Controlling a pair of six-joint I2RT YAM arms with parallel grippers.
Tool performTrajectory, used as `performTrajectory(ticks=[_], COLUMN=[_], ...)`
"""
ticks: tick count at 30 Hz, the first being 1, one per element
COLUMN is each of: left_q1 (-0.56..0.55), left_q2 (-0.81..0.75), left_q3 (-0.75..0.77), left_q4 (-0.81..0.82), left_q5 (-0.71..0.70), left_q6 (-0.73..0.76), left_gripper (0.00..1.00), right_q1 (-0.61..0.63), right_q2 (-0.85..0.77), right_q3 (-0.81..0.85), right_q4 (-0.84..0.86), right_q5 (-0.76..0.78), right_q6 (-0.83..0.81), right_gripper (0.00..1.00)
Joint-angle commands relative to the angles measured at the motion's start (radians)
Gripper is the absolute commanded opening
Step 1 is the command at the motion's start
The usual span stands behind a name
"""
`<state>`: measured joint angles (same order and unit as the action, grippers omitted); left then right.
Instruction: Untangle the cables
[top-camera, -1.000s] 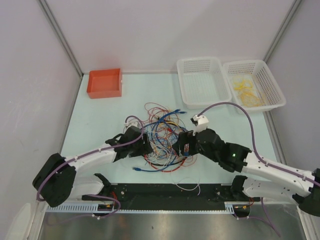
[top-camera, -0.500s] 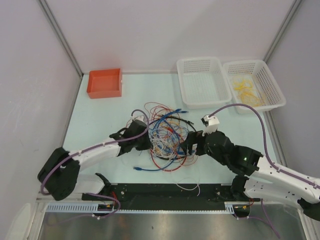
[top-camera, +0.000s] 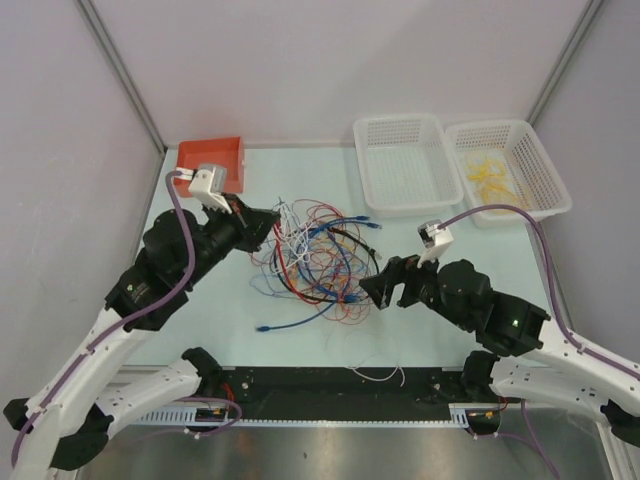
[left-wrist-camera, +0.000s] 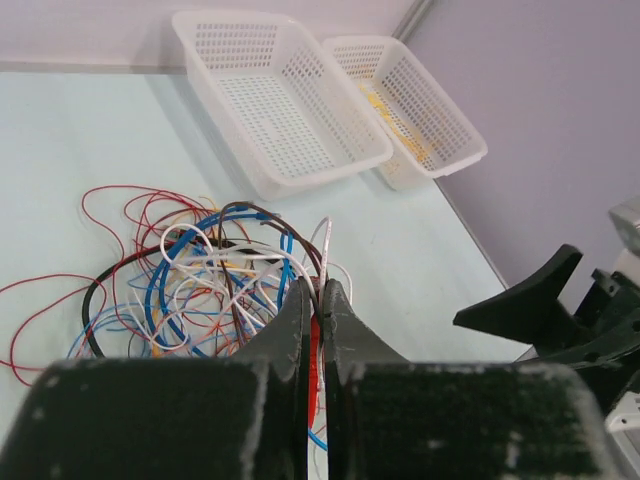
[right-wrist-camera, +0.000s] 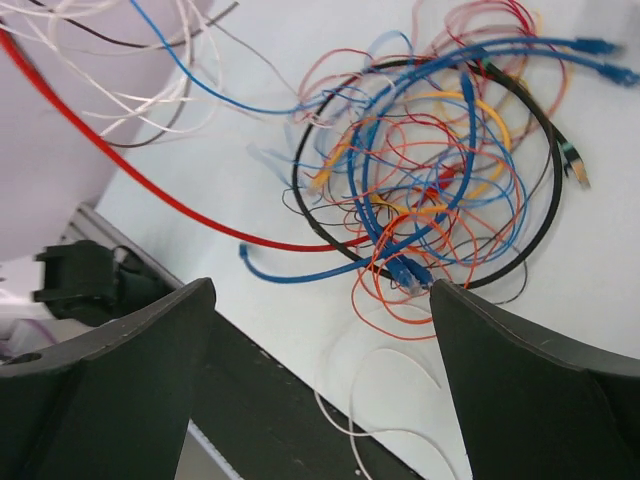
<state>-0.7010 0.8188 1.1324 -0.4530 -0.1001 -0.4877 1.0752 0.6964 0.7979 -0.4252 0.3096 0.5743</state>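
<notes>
The cables (top-camera: 320, 262) lie as one tangle of red, blue, orange, white and black wires in the middle of the table. My left gripper (top-camera: 268, 226) is raised at the tangle's left edge and shut on a few strands. In the left wrist view those strands, red, white and dark brown, are pinched between its closed fingers (left-wrist-camera: 300, 310), and they hang loosely down to the cables (left-wrist-camera: 200, 275). My right gripper (top-camera: 385, 287) stands open just right of the tangle. In the right wrist view its fingers (right-wrist-camera: 190, 310) are spread wide, near the cables (right-wrist-camera: 430, 190), with nothing between them.
A red tray (top-camera: 210, 165) sits at the back left. Two white baskets stand at the back right: one (top-camera: 397, 119) empty, the other (top-camera: 487, 125) holding yellow wires. A loose white wire (top-camera: 380, 375) lies by the near edge.
The left gripper shut on strands, then rose almost straight up, lifting them. The right gripper rose a little and stayed open.
</notes>
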Motion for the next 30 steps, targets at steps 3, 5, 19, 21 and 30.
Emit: performTrajectory(ticks=[3, 5, 19, 21, 30], left_q1=[0.001, 0.000, 0.000, -0.002, 0.000], left_q2=[0.042, 0.051, 0.066, 0.068, 0.060], left_q3=[0.109, 0.109, 0.058, 0.055, 0.047], left_q4=[-0.046, -0.018, 0.117, 0.116, 0.106], left_q5=[0.092, 0.169, 0.493, 0.499, 0.508], left_q6=[0.104, 0.116, 0.132, 0.130, 0.135], left_gripper=[0.00, 0.00, 0.00, 0.00, 0.00], right_q1=[0.012, 0.009, -0.020, -0.031, -0.084], right_q2=[-0.026, -0.018, 0.225, 0.248, 0.316], right_q3=[0.090, 0.093, 0.172, 0.172, 0.172], right_q4=[0.127, 0.176, 0.411, 0.449, 0.549], right_q5=[-0.053, -0.062, -0.122, -0.116, -0.168], right_q6=[-0.062, -0.073, -0.221, -0.217, -0.228], right_gripper=[0.94, 0.94, 0.90, 0.87, 0.67])
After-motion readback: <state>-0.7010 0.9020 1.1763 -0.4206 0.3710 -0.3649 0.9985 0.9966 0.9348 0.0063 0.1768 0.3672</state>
